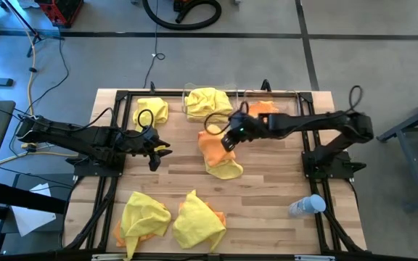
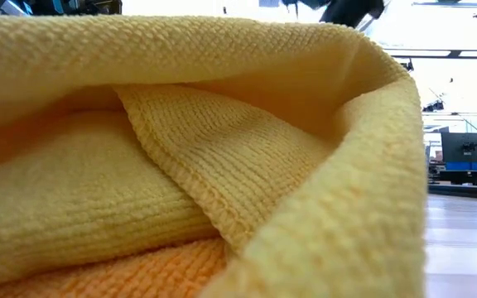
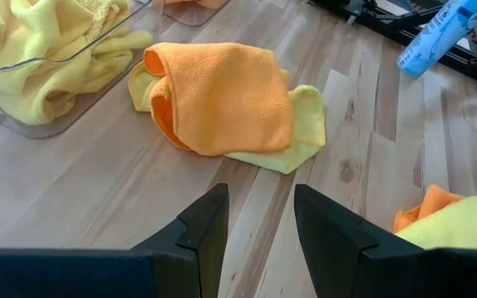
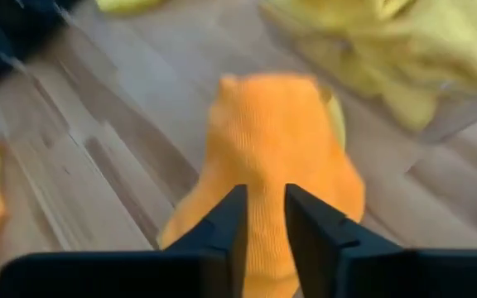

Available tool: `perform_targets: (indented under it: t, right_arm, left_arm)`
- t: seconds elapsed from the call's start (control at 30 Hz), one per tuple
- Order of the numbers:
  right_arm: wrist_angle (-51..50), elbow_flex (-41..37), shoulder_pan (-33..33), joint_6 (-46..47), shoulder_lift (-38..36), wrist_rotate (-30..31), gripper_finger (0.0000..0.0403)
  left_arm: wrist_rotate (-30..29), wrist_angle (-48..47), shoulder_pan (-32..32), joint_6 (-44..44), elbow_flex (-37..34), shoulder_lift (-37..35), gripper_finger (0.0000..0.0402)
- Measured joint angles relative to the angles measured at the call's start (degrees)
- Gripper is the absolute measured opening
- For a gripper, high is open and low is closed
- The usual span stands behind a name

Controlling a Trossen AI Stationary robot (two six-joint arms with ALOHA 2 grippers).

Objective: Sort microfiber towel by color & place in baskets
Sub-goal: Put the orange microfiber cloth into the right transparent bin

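Right gripper (image 4: 263,219) jaws slightly apart over orange towel (image 1: 210,143) mid-tabletop; left gripper (image 3: 259,219) apart, the same towel ahead.

Even, bright indoor light with soft shadows. The right wrist view is motion-blurred. In the low view, windows behind glare white.

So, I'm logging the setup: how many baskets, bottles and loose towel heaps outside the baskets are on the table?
Baskets: 2
Bottle: 1
Loose towel heaps: 4
Total: 7
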Motion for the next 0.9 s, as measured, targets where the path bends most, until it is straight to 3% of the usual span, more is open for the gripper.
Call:
perform_targets:
  t: [0.17,0.3,0.4,0.5,0.57,0.9]
  right_arm:
    - [2.5,-0.1,0.7,0.0,7.0,-0.8,0.0136]
    - [3.9,-0.1,0.2,-0.3,10.9,-1.3,0.015]
    - [4.1,-0.1,0.0,-0.4,11.4,-2.3,0.0122]
    - [4.1,-0.1,0.1,-1.7,10.2,-2.4,0.0044]
    - [3.7,0.5,0.1,-2.9,8.6,-2.3,0.0013]
    - [-4.2,5.0,0.0,-4.8,-8.2,5.2,0.0004]
  left_arm:
    - [0.0,0.0,0.0,0.0,0.0,0.1,0.0129]
    - [0.0,0.0,0.0,0.0,0.0,0.1,0.0129]
    - [0.0,0.0,0.0,0.0,0.0,0.1,0.0129]
    - [0.3,0.0,-0.1,0.0,0.0,0.1,0.0129]
    - [0.6,0.0,-0.1,0.0,0.0,0.1,0.0129]
    - [0.7,-0.1,-0.1,0.0,0.0,0.1,0.0129]
